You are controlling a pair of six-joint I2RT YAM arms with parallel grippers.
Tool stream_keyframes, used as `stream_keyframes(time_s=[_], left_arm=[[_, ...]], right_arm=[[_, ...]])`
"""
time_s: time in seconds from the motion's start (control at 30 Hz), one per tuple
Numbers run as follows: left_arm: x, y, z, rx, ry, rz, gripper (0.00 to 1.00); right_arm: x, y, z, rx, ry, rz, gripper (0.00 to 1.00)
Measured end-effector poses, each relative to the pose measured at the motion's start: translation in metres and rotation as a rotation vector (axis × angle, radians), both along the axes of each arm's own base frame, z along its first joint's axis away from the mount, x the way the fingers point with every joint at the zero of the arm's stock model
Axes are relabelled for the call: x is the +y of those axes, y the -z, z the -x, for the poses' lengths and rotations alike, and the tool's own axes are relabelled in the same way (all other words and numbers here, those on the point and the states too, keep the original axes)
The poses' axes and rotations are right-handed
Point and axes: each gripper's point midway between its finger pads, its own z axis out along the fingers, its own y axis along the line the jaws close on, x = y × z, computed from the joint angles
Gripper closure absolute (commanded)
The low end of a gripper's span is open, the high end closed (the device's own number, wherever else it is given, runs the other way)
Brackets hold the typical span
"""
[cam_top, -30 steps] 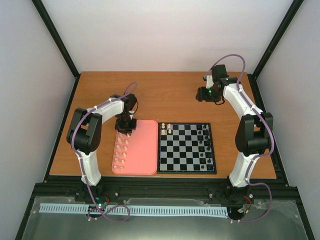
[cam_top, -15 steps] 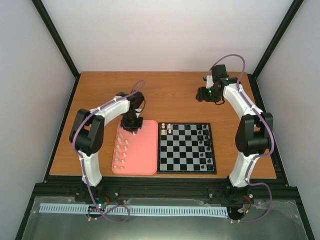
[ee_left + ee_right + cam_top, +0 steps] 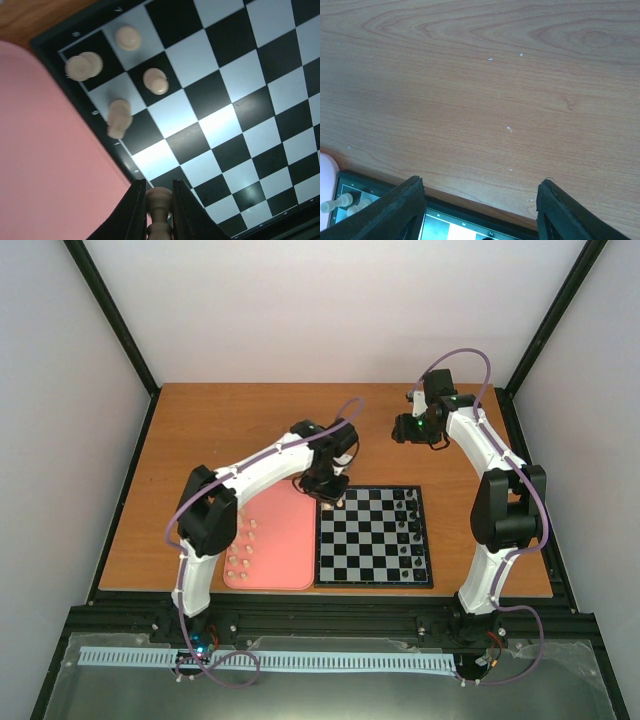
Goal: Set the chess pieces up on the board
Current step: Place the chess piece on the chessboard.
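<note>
The black-and-white board (image 3: pixel 372 540) lies right of the pink tray (image 3: pixel 290 540). My left gripper (image 3: pixel 326 487) hangs over the board's far left corner, shut on one cream chess piece (image 3: pixel 159 199) that stands upright between its fingers. Below it, several cream pieces (image 3: pixel 156 81) stand on the corner squares of the board (image 3: pixel 225 100). More cream pieces (image 3: pixel 240 545) stand in rows on the tray's left side. My right gripper (image 3: pixel 405 428) is open and holds nothing, above bare table beyond the board's far edge (image 3: pixel 470 227).
Black chess pieces (image 3: pixel 408 525) fill the board's right columns. The pink tray's edge (image 3: pixel 45 150) runs right beside the board's left border. Bare wooden table (image 3: pixel 485 100) stretches beyond the board. Black frame posts stand at the table's corners.
My left arm has swung right, from over the tray's far end to the board's far left corner, with the cream piece in its jaws. The right arm has stayed still.
</note>
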Motion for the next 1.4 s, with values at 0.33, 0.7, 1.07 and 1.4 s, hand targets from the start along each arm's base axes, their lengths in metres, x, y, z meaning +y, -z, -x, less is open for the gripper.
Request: stream_keyframes(time_s=[0.33,0.7,1.07,1.4], left_arm=[[-0.035,0.031,0.014,0.058,0.1,-0.053,0.89],[-0.038,0.053,0.009,0.067,0.121,-0.09,0.89],[-0.039,0.054,-0.002,0.014,0.128,-0.098,0.89],[-0.038,0.068,-0.004,0.017,0.137,-0.121,0.88]], right_arm=[[-0.001,0.0,0.0,-0.001,0.002,0.004,0.39],[-0.002,0.0,0.0,-0.002,0.004,0.009,0.39],[-0.002,0.0,0.0,-0.002,0.004,0.009,0.39],[-0.002,0.0,0.0,-0.002,0.004,0.009,0.39]])
